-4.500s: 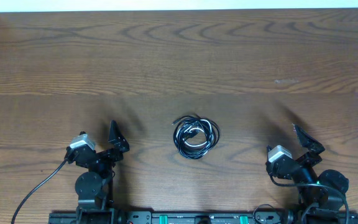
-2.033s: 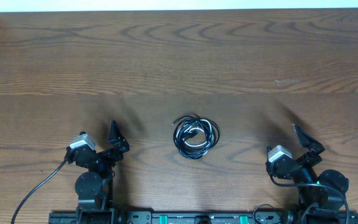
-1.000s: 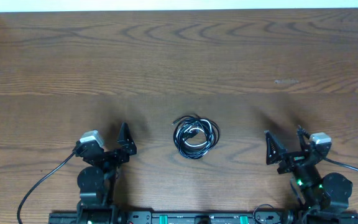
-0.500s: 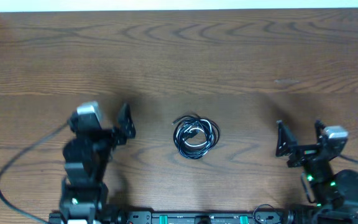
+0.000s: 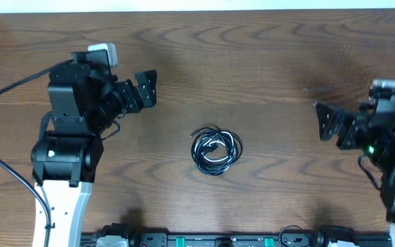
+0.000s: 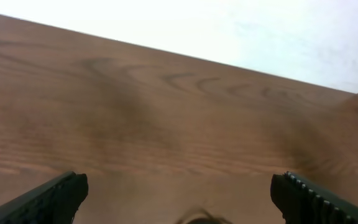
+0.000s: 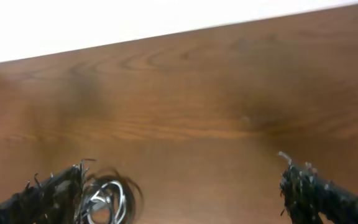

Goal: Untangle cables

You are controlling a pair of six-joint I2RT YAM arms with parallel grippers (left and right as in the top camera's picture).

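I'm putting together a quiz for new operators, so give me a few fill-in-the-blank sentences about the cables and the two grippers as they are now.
1. The cables lie coiled on the table, ___ the left gripper and the right gripper.
2. Both grippers stand ___, holding nothing.
3. The cables mix black cord with ___ cord.

Missing words: between; open; white.

Cables (image 5: 215, 151): from overhead, separate strands and plug ends too small to tell. Right wrist view: coil blurred, cut by the bottom edge, partly behind a finger (image 7: 45, 194). Left wrist view: only a dark sliver at the bottom edge.
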